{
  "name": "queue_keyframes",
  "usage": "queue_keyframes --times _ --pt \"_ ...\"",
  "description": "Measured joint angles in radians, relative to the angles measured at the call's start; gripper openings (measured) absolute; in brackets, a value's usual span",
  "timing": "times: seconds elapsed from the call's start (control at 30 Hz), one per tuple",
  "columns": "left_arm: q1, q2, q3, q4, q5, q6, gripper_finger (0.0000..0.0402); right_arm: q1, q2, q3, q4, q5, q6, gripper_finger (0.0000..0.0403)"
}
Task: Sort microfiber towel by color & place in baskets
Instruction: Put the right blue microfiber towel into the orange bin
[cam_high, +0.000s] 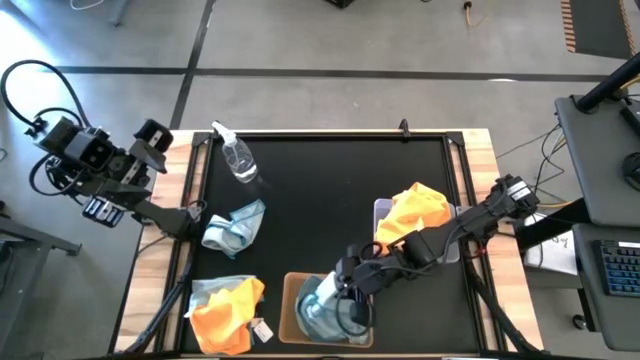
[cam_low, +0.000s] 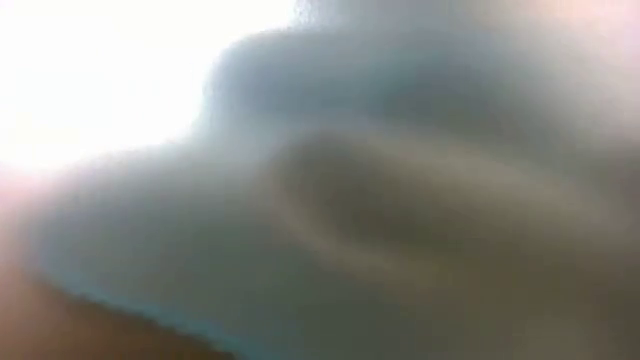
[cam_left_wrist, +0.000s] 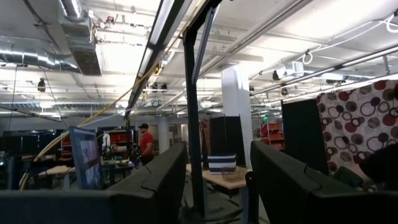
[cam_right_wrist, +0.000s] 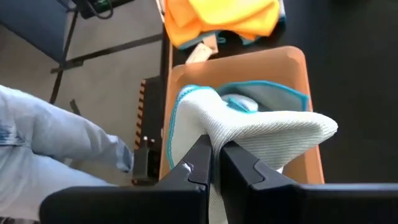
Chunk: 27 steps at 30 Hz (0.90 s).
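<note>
My right gripper (cam_high: 335, 290) (cam_right_wrist: 216, 152) is shut on a pale blue towel (cam_high: 322, 305) over the tan-brown basket (cam_high: 290, 300) at the near edge. An orange towel (cam_high: 415, 208) lies in the light grey basket (cam_high: 381, 208) at the right. Another pale blue towel (cam_high: 235, 225) lies on the black mat at the left. An orange towel on a blue one (cam_high: 225, 312) lies at the near left. My left gripper (cam_high: 150, 135) is open and empty, raised beyond the table's far left corner. The low view is filled by blurred pale cloth (cam_low: 380, 200). My right gripper pinches a raised fold of the pale blue towel (cam_right_wrist: 249, 134) between its two fingers (cam_right_wrist: 200, 163). The fingers slant down from the table's right side. The rest of the towel, with its teal hem (cam_right_wrist: 267, 87), lies in the tan-brown basket (cam_right_wrist: 298, 62).
A clear spray bottle (cam_high: 237, 158) lies at the far left of the mat. A white tag (cam_high: 262, 330) lies beside the near-left pile. A person's leg in jeans (cam_right_wrist: 50, 143) shows beyond the table's near edge. The mat's middle (cam_high: 330, 190) is bare.
</note>
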Motion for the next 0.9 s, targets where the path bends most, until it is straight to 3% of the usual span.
queue_keyframes --times 0.23,0.63,0.9 --pt "0.000 -0.001 0.000 -0.003 0.000 0.000 0.0165 -0.007 0.000 -0.010 -0.001 -0.055 0.026 0.0013" --pt "0.000 0.001 0.000 -0.003 0.000 -0.007 0.0165 -0.010 0.000 -0.014 0.011 0.039 -0.010 0.0013" --pt "0.000 0.001 0.000 -0.003 0.000 -0.022 0.0165 -0.017 0.000 -0.014 0.011 0.033 0.043 0.0027"
